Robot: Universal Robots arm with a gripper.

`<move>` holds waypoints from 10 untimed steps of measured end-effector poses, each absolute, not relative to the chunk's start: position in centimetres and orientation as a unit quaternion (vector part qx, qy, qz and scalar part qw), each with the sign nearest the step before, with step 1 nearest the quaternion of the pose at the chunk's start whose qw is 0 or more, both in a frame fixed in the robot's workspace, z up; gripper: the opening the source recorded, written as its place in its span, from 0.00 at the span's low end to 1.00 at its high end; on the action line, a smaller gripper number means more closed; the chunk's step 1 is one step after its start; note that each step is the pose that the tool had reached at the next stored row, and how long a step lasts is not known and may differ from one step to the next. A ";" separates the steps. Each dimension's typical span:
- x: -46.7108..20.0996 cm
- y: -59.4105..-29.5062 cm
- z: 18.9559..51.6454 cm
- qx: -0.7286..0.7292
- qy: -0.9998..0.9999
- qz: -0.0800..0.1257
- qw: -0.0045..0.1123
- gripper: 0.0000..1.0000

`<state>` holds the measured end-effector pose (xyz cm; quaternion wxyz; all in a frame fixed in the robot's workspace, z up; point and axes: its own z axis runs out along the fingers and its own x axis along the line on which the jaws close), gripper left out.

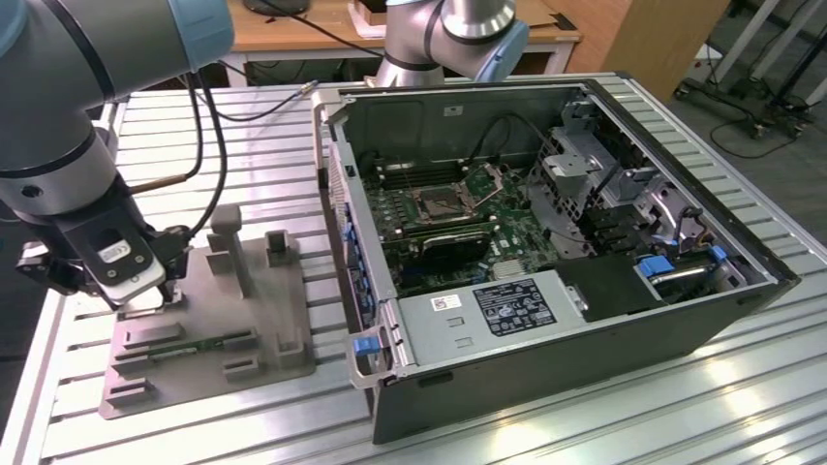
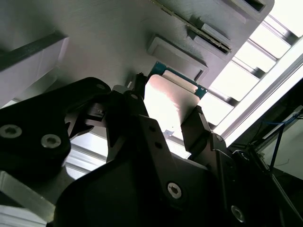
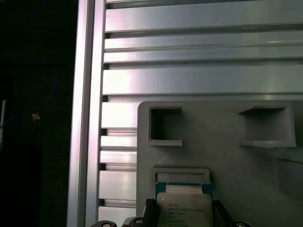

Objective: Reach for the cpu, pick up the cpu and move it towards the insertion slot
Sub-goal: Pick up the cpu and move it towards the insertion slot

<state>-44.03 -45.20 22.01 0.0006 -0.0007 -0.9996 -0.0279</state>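
cpu (image 2: 170,101) sat between the gripper (image 2: 167,111) fingers in both wrist views. Pale metal top faced the cams, green edge peeked out on one side. One finger (image 2: 195,124) was on each of two opposite edges and both looked in contact, so I read it as clamped on the cpu. Couldn't tell if it was off its seat yet: in the first wrist view it overlapped a shallow square frame on the grey fixture (image 3: 246,179), w/ no clear gap visible.

Exterior view: gripper was low over the fixture's corner at the exterior view's left, on the slotted alu table (image 1: 582,426). Memory stick (image 1: 194,344) lay in another fixture recess nearby, untouched.

Insertion slot (image 1: 436,203) was on the green mobo inside the open pc case (image 1: 517,358), well apart from the gripper, toward the exterior view's right. Its frame plate (image 1: 493,178) was swung up, dark centre exposed, nothing seated in it.

Step, IMO: pick-up. Grasp made, transfer to slot not done.

What the move calls for, my read:
- straight vertical lift first, since the fixture posts (image 1: 227,242) stood close to the gripper
- enough height to clear the case side wall (image 1: 339,223) before going across
- cpu kept level; it's a thin part held by the edges only, so slip or tilt is the main risk
- approach from the side away from the raised plate
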 end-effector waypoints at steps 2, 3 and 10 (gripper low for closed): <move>-44.0 -45.2 22.1 -0.001 -1.000 -0.028 0.001 0.55; -44.0 -45.2 22.2 -0.001 -1.000 -0.028 0.001 0.55; -44.0 -45.2 22.2 -0.001 -1.000 -0.028 0.001 0.55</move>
